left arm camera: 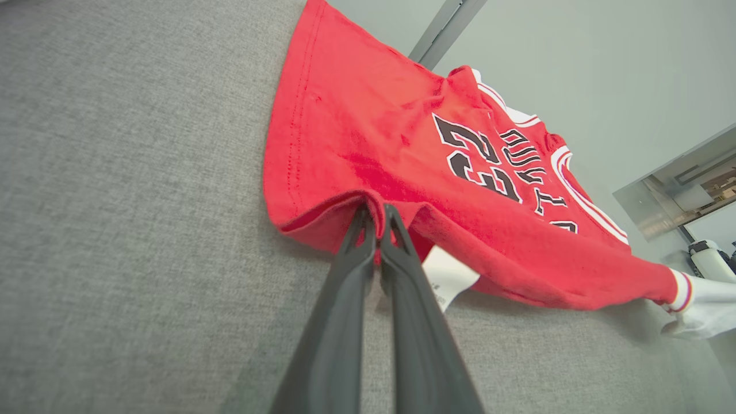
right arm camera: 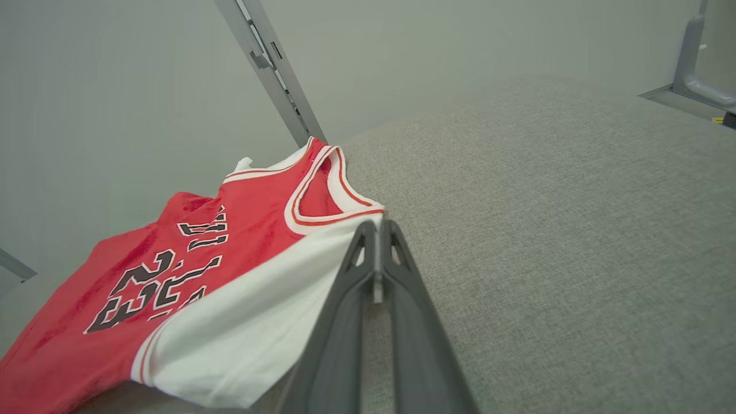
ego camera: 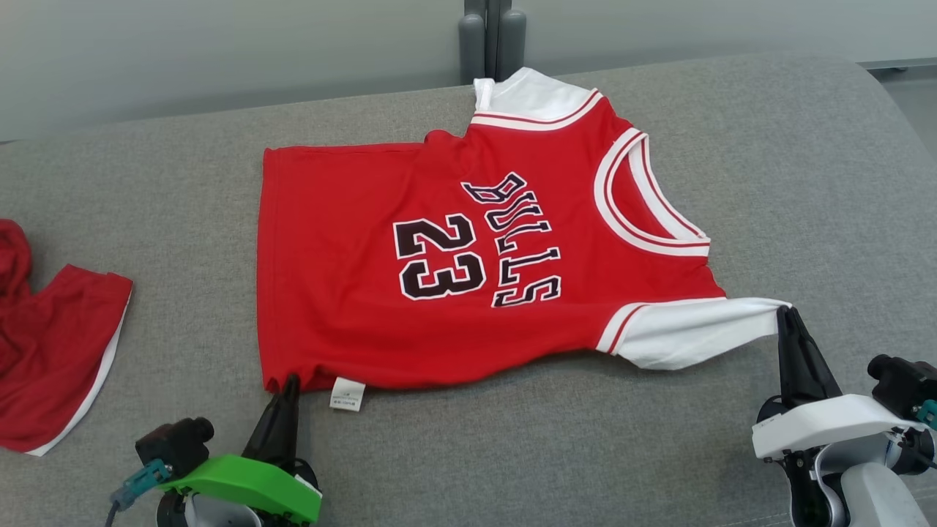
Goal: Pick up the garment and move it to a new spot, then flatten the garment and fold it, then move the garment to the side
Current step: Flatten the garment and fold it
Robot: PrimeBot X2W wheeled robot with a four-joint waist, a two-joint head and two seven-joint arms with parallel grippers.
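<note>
The jersey (ego camera: 454,249) lies mid-frame on the grey surface (ego camera: 805,183). Both are clamped tight: left claw (ego camera: 291,380) on the lower hem (ego camera: 322,377), right claw (ego camera: 785,313) on the white sleeve (ego camera: 688,333). Lift together, evenly, cloth taut, no yanking!

Open grey surface (ego camera: 805,168) right of jersey (ego camera: 439,278)

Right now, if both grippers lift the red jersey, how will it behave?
Likely floppy: the jersey puckers where the left gripper pinches it, so its middle should sag. Probably light: thin fabric. The white sleeve in the right gripper may stretch.
</note>
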